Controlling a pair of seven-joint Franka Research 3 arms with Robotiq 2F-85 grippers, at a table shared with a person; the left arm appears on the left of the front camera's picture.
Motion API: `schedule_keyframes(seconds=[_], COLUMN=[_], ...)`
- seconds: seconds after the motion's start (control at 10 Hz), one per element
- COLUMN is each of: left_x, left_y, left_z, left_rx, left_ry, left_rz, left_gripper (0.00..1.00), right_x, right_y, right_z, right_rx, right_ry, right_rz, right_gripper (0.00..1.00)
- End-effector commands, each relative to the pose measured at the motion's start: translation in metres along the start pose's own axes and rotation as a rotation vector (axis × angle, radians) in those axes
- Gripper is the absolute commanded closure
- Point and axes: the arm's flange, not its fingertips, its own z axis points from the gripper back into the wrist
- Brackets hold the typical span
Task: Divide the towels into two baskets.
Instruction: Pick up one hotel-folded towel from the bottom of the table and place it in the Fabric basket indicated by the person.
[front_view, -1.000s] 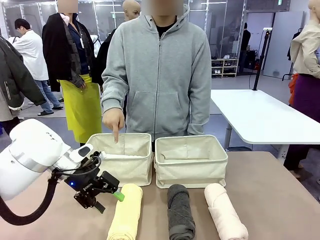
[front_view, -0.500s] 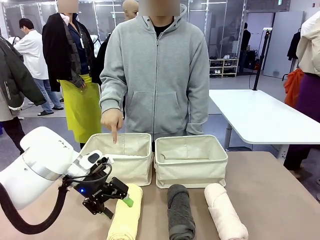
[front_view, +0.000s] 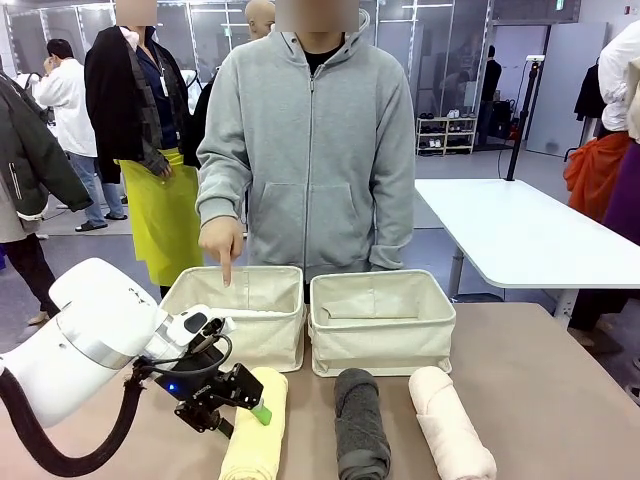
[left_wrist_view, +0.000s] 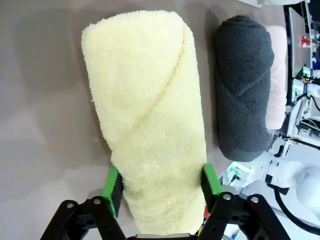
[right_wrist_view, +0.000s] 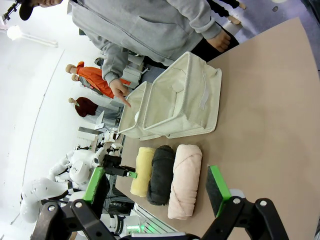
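From where I stand the sorting is barely begun; three rolls lie side by side on the table (front_view: 540, 400) in front of the bins, and none of them has been lifted yet. The pale yellow towel (front_view: 255, 430) is the one being worked on; the left gripper (front_view: 240, 412) has its green pads pressed against either flank of that roll near its end, pinching it while it rests on the tabletop. Beside it lies the dark grey towel (front_view: 360, 425), and next to that the pale pink towel (front_view: 450, 425), the two lying a little apart.

The left basket (front_view: 270, 345) seems to hold something white, most likely the white towel (front_view: 250, 314), though only a strip shows over the rim; the right basket (front_view: 380, 345) looks empty from the front. The person's hand (front_view: 222, 240) points a finger down into the left basket. So I judge one roll placed and three to go, two of them probably due for the right bin.

The right gripper (right_wrist_view: 155, 182) hangs well above the table with its fingers spread wide, holding nothing.

As for writing, I can read none; the baskets are plain canvas, and any print on the left gripper's black body is too small to make out.
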Motion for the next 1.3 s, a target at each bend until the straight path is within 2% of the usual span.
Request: schedule_keyframes(seconds=[0.0,0.1,0.2,0.3,0.4,0.6,1.0,1.1,1.2], left_x=[-0.005,-0.005,-0.005,-0.004,-0.002,-0.001,0.007,0.007,0.008], left_y=[0.003,0.003,0.003,0.003,0.003,0.004,-0.025,-0.032,-0.037], left_z=[-0.007,-0.006,-0.004,-0.002,0.001,0.014,0.072,0.086,0.1], left_rx=[0.006,0.008,0.006,0.006,-0.004,-0.009,-0.009,0.002,0.006], left_ry=[-0.023,-0.026,-0.029,-0.036,-0.037,-0.036,-0.019,-0.013,0.039], left_rz=[-0.025,-0.026,-0.028,-0.029,-0.033,-0.04,-0.09,-0.118,-0.191], left_gripper=[0.43,0.58,0.63,0.78,0.81,0.81,0.81,0.81,0.81], right_x=[-0.001,-0.001,-0.001,-0.001,-0.001,-0.001,-0.001,-0.001,-0.001], right_y=[0.003,0.003,0.003,0.003,0.003,0.003,0.003,0.003,0.003], right_z=[0.001,0.001,0.001,0.001,0.001,0.001,0.001,0.001,0.001], right_rx=[0.014,0.014,0.014,0.014,0.014,0.014,0.014,0.014,0.014], right_ry=[-0.011,-0.011,-0.011,-0.011,-0.011,-0.011,-0.011,-0.011,-0.011], right_rz=[0.01,0.01,0.01,0.01,0.01,0.01,0.01,0.01,0.01], right_gripper=[0.0,0.0,0.0,0.0,0.0,0.0,0.0,0.0,0.0])
